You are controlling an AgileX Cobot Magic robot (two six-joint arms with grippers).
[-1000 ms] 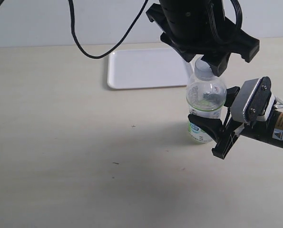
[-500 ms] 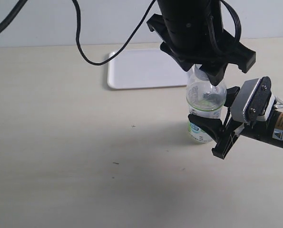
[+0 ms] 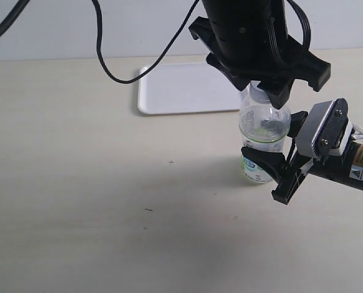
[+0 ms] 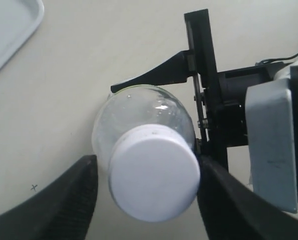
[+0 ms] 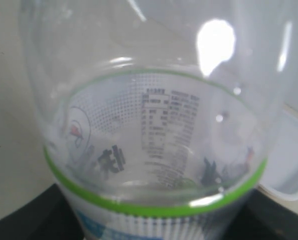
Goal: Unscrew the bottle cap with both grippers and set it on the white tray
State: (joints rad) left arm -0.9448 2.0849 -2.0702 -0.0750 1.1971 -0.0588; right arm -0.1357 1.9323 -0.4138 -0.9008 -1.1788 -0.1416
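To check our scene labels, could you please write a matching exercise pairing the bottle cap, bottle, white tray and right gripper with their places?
1 bottle cap
2 bottle
3 white tray
4 right gripper

A flat on the table, beyond the bottle
B clamped on the bottle's lower body
C on the bottle's neck, inside the left gripper
D upright on the table

Pairs: 1-C, 2-D, 3-A, 4-B

from my end this reads as a robot lab or test bench: a plain pale surface (image 3: 77,183), a bare white wall (image 3: 47,30) behind it, a loose black cable (image 3: 102,52) hanging over the scene, a plain white tray (image 3: 181,85), and two black machine arms (image 3: 242,24) working over the surface.
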